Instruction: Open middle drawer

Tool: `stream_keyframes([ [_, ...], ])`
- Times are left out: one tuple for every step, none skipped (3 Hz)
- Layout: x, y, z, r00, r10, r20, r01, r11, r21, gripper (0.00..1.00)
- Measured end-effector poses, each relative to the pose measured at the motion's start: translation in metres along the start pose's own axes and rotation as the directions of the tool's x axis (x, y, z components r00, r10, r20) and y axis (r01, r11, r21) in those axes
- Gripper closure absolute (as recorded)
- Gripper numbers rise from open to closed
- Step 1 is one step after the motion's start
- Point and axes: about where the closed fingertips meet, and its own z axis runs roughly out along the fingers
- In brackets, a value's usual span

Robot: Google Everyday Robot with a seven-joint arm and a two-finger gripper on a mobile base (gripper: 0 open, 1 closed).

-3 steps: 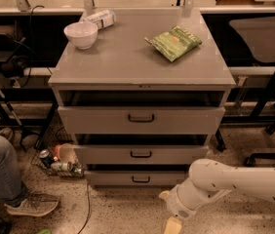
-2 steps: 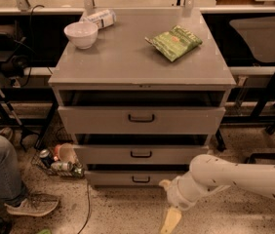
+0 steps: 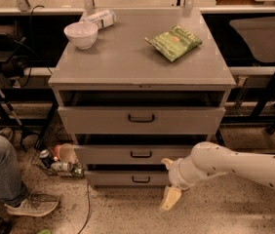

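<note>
Low at the near right of the cabinet (image 3: pixel 59 84), the pincer (image 3: pixel 168 180) hangs at the end of a white arm (image 3: pixel 245 167) that reaches in from the right. It is open and grips nothing: its two cream fingers (image 3: pixel 170 198) are spread apart, one pointing down at the floor (image 3: pixel 127 213), the other up by the lower right edge of the middle drawer (image 3: pixel 103 155). Whether that finger touches the drawer front I cannot tell. The middle drawer's black handle (image 3: pixel 141 154) lies left of the pincer. Above it is the wider top drawer (image 3: pixel 93 120), below it the narrow bottom drawer (image 3: pixel 108 178). On the grey surface (image 3: pixel 127 62) sit a white bowl (image 3: pixel 81 34) far left and a green bag (image 3: pixel 174 42) far right.
</note>
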Motion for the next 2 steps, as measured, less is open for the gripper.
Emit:
stream_keyframes([
  [-0.0017,-0.0082,-0.0011,1.0,-0.004,0.002,0.004,0.9999,0.014,0.0],
  [-0.0011,-0.0144,0.0041,0.999,-0.04,-0.02,0.041,0.9979,0.051,0.0],
])
